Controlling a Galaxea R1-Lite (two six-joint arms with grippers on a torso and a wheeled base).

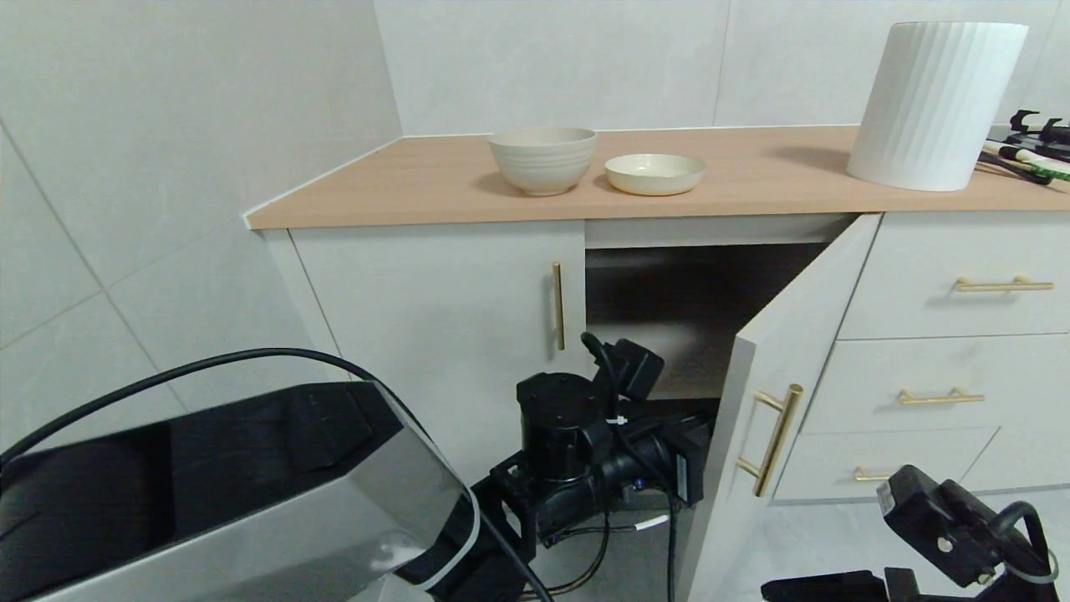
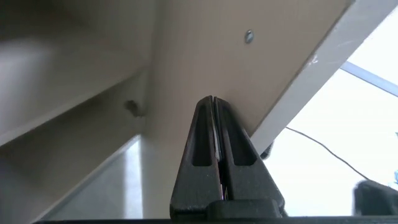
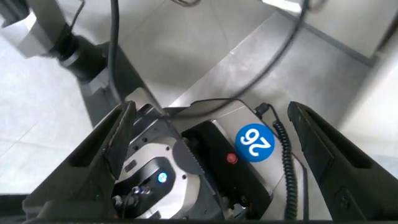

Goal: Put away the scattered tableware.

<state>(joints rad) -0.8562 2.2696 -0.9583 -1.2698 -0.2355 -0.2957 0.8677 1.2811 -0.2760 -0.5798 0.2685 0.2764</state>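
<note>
Two pieces of tableware sit on the countertop (image 1: 376, 180), well above and beyond the left gripper (image 2: 213, 102): a ribbed bowl (image 1: 543, 159) and, just beside it toward the right-arm side, a shallow dish (image 1: 654, 173). They sit close but don't look to be touching. Left gripper is clenched on nothing, fingers pressed flat together, tip near the inner face of the open cabinet door (image 1: 777, 368); contact or not, can't tell. Right gripper (image 3: 211, 124) is spread wide and empty, hanging low, outboard of the door and below its brass handle (image 1: 773, 439).

Judgement: door is only partly open, so the step in hand looks like pushing it wider with the left gripper, before getting the left arm out of the cabinet (image 1: 685, 309) and going up for the bowl. To do it well:
- Once the door is wide enough, back out straight, away from the door face, b/c a sideways swing could knock the door or catch its edge.
- Clear the counter lip before moving fwd.
- Spread the fingers before arriving, not over the bowl.
- Bowl is deep, so pinch one wall, one finger inside and one outside, on the side away from the dish so the outer finger doesn't nudge it.
- Lift straight up, then bring it down to the opening w/ the bowl kept level.

Tall white ribbed container (image 1: 936, 100) stands well off toward the right-arm side, so prob. no issue.
</note>
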